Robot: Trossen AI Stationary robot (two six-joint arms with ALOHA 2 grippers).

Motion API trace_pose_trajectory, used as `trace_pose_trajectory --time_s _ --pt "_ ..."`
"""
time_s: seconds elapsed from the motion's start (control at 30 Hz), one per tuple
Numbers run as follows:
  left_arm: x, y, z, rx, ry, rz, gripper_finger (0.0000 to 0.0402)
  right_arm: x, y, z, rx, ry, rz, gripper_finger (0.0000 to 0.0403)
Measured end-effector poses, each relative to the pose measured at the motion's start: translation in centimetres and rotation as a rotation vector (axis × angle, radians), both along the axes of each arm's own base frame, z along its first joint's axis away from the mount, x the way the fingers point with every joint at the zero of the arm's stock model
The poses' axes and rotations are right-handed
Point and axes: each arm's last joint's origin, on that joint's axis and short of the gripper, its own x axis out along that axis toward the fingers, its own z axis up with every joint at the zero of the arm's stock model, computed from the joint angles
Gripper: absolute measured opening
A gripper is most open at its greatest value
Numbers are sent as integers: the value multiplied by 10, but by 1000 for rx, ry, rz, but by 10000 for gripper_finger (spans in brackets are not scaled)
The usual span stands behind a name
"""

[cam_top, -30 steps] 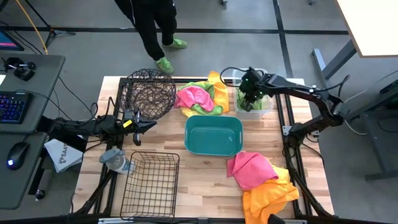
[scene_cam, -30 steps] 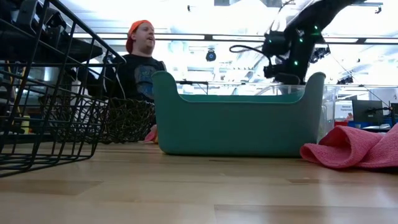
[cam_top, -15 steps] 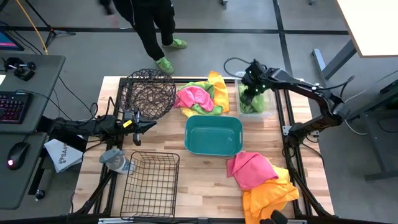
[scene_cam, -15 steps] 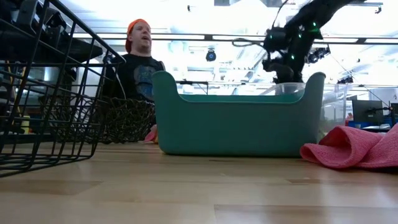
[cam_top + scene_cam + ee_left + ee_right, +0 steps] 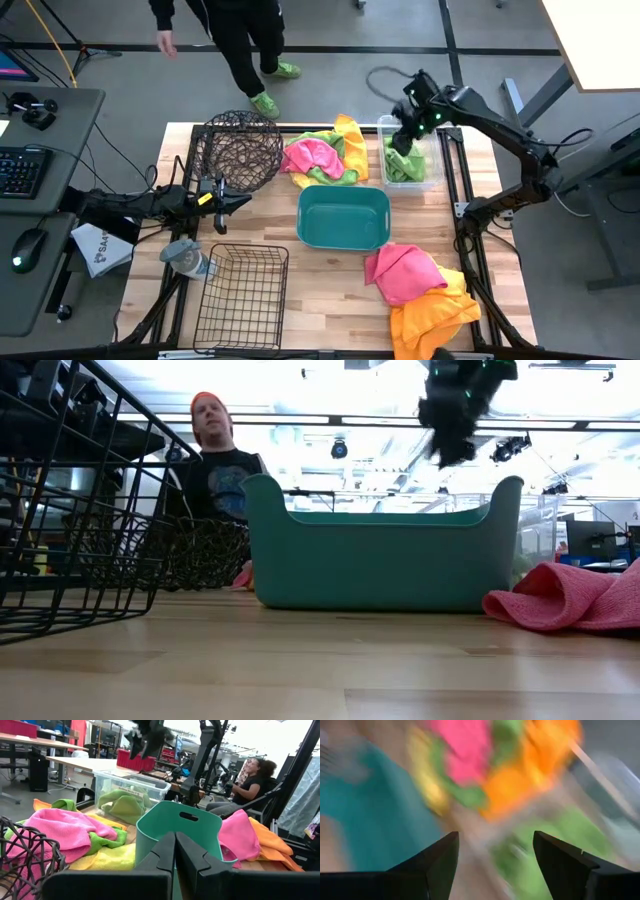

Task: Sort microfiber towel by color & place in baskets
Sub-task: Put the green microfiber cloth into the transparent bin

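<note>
While your right gripper (image 5: 410,128) hangs released above the clear bin (image 5: 432,180), green towels (image 5: 403,165) lie inside it; your left gripper (image 5: 236,203), clenched, waits beside the round basket (image 5: 238,150).

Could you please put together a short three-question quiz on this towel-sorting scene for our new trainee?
1. True or false: the teal plastic tub already holds a pink towel.
2. Which container holds green towels? A) the round wire basket B) the clear plastic bin C) the rectangular wire basket
3. Fill in the blank: the right gripper hangs above the clear bin with its fingers ____.

Key:
1. False: the tub is empty.
2. B.
3. Open, holding nothing, as the right wrist view shows. The left gripper waits, shut, beside the round wire basket.
</note>
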Motion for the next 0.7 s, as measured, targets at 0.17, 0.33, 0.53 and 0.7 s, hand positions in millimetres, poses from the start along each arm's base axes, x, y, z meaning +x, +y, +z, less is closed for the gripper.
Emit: trace_pose_trajectory --time_s 0.17,0.33,0.53,0.7 --pt "0 0 0 0 0 0 0 36 3 22 -45 -313 -3 252" --pt "0 0 0 0 0 1 0 85 2 13 -142 -414 -159 252" --pt "0 0 0 0 0 1 0 133 -13 -51 -28 -297 -386 252" --pt "0 0 0 0 0 1 0 155 -36 -100 47 -191 -541 252"
